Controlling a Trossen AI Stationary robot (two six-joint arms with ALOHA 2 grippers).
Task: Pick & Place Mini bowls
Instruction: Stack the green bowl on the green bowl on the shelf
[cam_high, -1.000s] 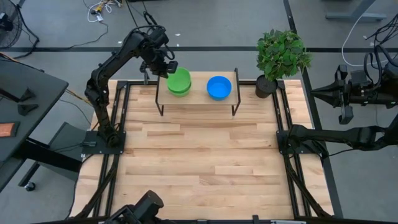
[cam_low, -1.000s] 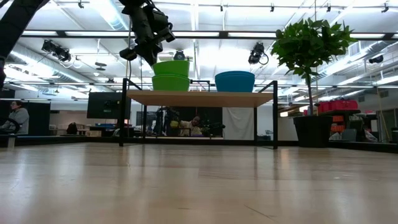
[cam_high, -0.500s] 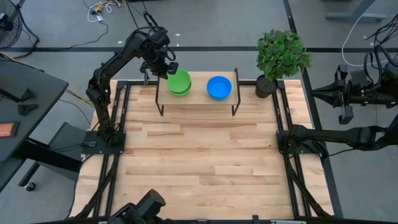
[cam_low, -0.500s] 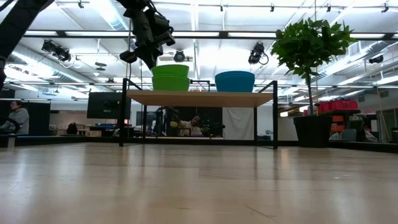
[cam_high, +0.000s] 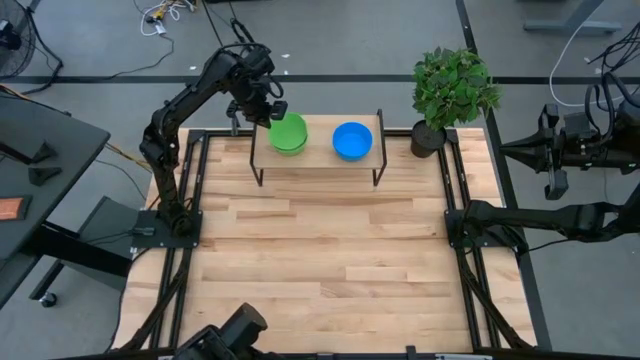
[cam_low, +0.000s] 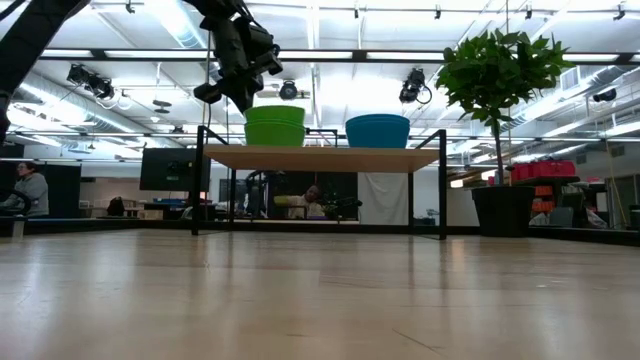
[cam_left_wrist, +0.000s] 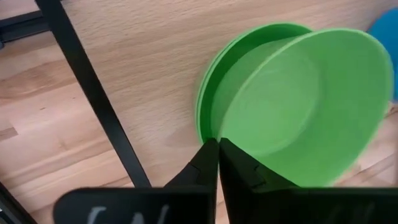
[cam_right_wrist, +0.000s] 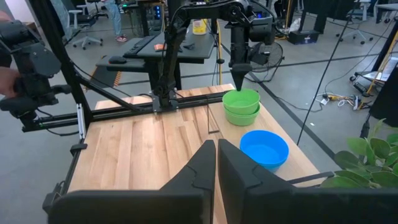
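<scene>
- We see the left gripper (cam_high: 275, 110) at the green bowls (cam_high: 288, 132) on the small raised shelf (cam_high: 318, 158), fingers pinched on the top bowl's rim; it sits nested in the stack, so release looks pending.
- A blue bowl sits just beside them; both colours appear shelved, count unclear.
- Right gripper (cam_right_wrist: 216, 163) is parked off-table, fingers together, nothing held.

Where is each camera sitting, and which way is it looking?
High: above, looking down on the table; left arm shows.
Low: at tabletop height, facing the shelf.
Left wrist: behind the left pincer, facing the green bowls.
Right wrist: behind the right pincer, facing across the table.
All four share the green bowls.
</scene>
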